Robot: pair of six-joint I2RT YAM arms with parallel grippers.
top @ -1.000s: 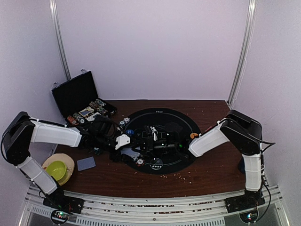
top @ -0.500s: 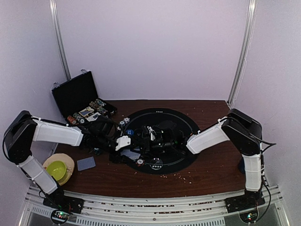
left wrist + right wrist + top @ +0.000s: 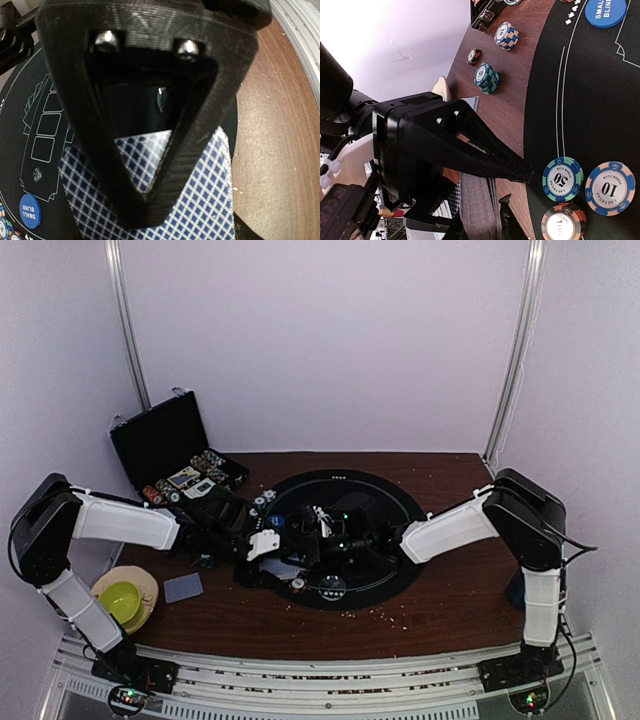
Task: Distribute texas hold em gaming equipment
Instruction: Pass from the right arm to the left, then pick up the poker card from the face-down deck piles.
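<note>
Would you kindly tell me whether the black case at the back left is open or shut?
Open: the case has its lid raised, showing chips and cards inside.

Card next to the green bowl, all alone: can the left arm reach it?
Probably yes. The card lies flat on bare table with nothing on it, close beside the left arm, which would have to swing back from the mat.

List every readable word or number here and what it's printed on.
"SMALL BLIND": blue button disc.
"50", "LAS VEGAS": green chip.
"10", "POKER CLUB", "LAS VEGAS": blue-edged chip.
Number on the orange chip: blurred.
Print on the black mat: too small to read.
</note>
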